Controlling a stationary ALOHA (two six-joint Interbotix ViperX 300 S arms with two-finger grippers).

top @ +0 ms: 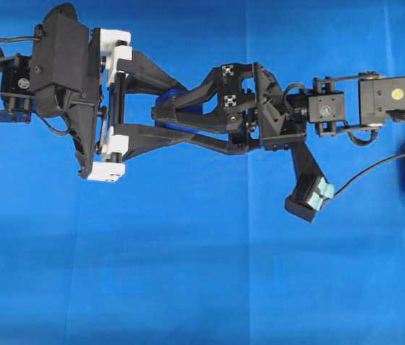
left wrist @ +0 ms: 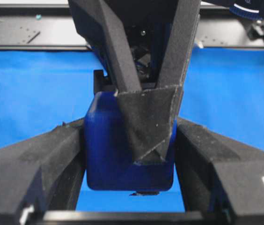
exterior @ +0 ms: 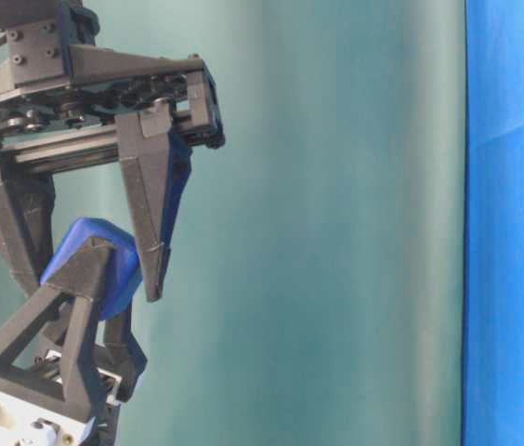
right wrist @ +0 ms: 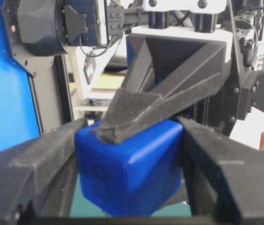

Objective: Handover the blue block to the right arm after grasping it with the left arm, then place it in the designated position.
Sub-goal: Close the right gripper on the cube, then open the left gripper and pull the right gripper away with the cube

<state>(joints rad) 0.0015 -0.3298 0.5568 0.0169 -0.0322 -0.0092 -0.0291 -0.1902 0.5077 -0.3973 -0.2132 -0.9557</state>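
Blue cloth (top: 202, 273) below; left hand (top: 161, 113), right hand (top: 165, 112) both clamp rounded blue block (right wrist: 127, 168).

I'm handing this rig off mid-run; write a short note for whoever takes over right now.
Left pincer: shut on the small dark-blue rounded-edge cube, held above the blue cloth.
Right pincer: its fingers flank the same cube on both sides and appear closed on it.
Done: left pickup; arms met mid-table; right grip apparently made.
Left: open the left pincer, back it away, then the right arm sets the cube at the designated position, which is not identifiable in these views.
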